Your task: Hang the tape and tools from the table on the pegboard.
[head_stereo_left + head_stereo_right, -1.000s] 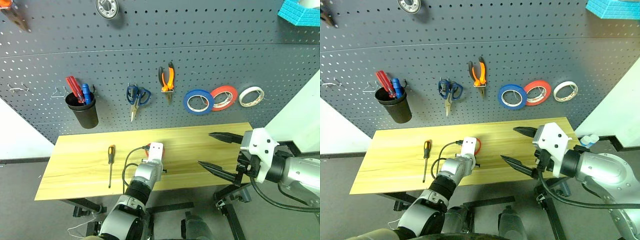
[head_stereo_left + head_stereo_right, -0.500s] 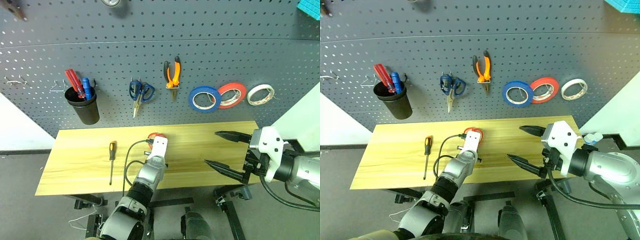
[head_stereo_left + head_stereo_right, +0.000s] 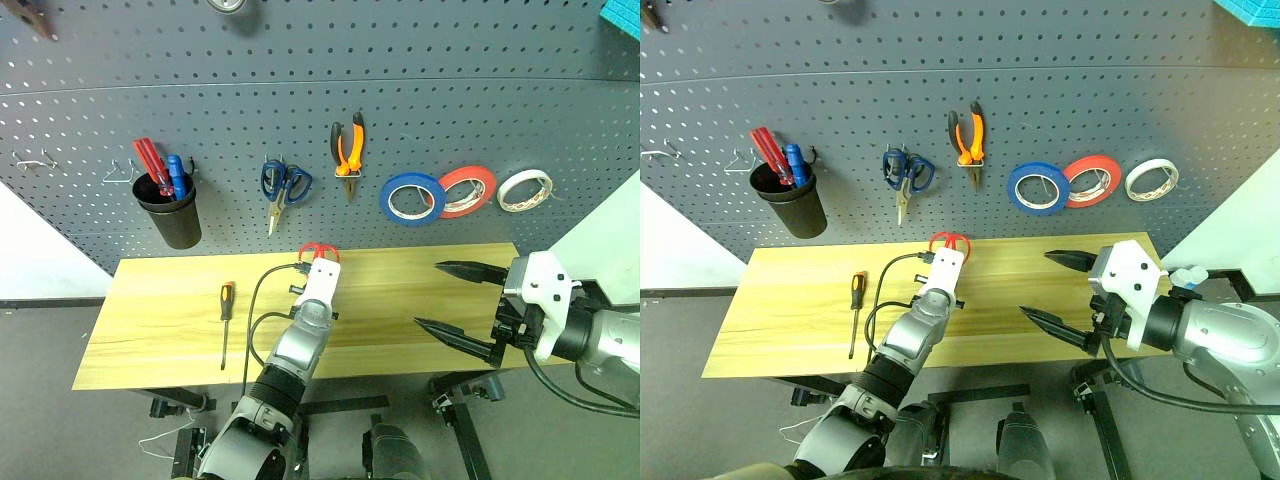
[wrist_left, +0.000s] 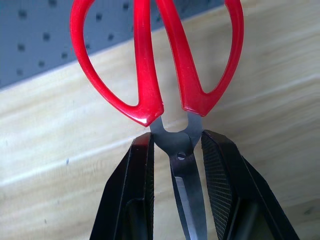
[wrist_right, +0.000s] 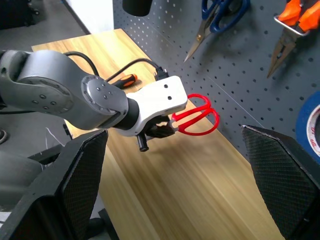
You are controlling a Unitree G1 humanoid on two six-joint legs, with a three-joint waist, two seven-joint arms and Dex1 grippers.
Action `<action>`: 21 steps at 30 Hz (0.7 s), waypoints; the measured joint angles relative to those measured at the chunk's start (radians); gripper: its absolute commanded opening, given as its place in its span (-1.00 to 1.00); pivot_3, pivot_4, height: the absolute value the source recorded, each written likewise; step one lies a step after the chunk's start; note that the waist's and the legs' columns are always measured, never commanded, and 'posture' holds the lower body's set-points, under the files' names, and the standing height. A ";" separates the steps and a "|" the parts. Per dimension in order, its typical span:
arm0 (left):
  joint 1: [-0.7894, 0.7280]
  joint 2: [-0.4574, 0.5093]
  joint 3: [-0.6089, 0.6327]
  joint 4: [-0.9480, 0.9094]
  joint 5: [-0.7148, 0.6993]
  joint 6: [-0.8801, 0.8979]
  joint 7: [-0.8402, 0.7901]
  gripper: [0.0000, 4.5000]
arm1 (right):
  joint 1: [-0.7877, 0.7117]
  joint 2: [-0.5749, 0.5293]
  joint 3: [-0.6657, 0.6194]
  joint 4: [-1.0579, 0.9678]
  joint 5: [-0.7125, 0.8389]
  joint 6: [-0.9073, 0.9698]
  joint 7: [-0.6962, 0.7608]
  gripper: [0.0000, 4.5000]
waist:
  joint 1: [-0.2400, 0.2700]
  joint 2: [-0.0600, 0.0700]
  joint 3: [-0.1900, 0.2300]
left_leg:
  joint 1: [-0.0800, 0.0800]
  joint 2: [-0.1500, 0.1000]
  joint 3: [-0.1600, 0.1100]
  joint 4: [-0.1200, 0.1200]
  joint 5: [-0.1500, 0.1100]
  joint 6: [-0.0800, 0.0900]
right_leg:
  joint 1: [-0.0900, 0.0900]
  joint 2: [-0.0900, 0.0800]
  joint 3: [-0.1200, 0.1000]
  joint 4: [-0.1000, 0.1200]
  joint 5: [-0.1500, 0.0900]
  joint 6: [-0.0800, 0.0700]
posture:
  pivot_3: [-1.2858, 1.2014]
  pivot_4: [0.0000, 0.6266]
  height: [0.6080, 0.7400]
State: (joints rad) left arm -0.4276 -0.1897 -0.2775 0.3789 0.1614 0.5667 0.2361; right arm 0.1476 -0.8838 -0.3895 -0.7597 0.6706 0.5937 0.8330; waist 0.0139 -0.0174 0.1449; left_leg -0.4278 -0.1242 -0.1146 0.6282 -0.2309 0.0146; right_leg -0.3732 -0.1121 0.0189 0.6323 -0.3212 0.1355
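My left gripper is shut on the red-handled scissors at their pivot, holding them a little above the table with the red loops toward the pegboard. The steel blades run back between the fingers. On the pegboard hang the blue tape and the orange-and-black pliers. The small orange-handled screwdriver lies on the table's left part. My right gripper hangs open over the table's right end with nothing in it.
A red roll and a white roll hang right of the blue tape. Blue-handled scissors hang left of the pliers. A black cup with red and blue handles hangs at the left, beside bare wire hooks.
My left gripper has risen off the table with the red scissors and moved toward the pegboard. The right arm has stayed where it was.
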 measured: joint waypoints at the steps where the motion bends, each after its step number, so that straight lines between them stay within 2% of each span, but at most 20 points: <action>1: 0.003 0.012 -0.026 -0.019 0.012 -0.020 -0.011 -0.54 | -0.001 0.000 0.000 0.000 0.000 -0.001 0.001 1.00 | 0.000 0.000 0.000 | 0.000 0.000 0.000 0.000 0.000 0.000 | 0.000 0.000 0.000 0.000 0.000 0.000 | -0.05 -0.51 1.00; 7: 0.035 0.067 -0.108 -0.065 0.058 -0.131 -0.044 -0.54 | 0.003 -0.001 -0.035 0.020 0.001 -0.008 0.024 1.00 | 0.000 0.000 0.000 | 0.000 0.000 0.000 0.000 0.000 0.000 | 0.000 0.000 0.000 0.000 0.000 0.000 | -0.05 -0.52 1.00; 14: 0.082 0.102 -0.174 -0.072 0.125 -0.302 -0.062 -0.54 | 0.057 0.009 -0.150 0.059 0.021 -0.030 0.065 1.00 | 0.001 0.001 0.000 | 0.000 0.000 0.000 0.001 0.000 0.000 | 0.001 0.000 0.000 0.000 0.000 0.000 | -0.05 -0.53 1.00; 21: 0.107 0.157 -0.201 -0.108 0.181 -0.477 -0.078 -0.54 | 0.129 0.066 -0.274 0.098 0.065 -0.062 0.107 1.00 | -0.001 0.004 -0.002 | 0.001 0.000 0.001 0.001 0.000 0.000 | 0.001 0.000 0.001 0.002 0.000 0.000 | -0.05 -0.55 1.00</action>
State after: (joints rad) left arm -0.3204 -0.0326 -0.4785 0.2705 0.3423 0.0897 0.1576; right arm 0.2761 -0.8179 -0.6635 -0.6617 0.7355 0.5316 0.9398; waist 0.0127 -0.0139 0.1434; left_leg -0.4273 -0.1244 -0.1139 0.6293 -0.2307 0.0149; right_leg -0.3721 -0.1125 0.0197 0.6341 -0.3211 0.1354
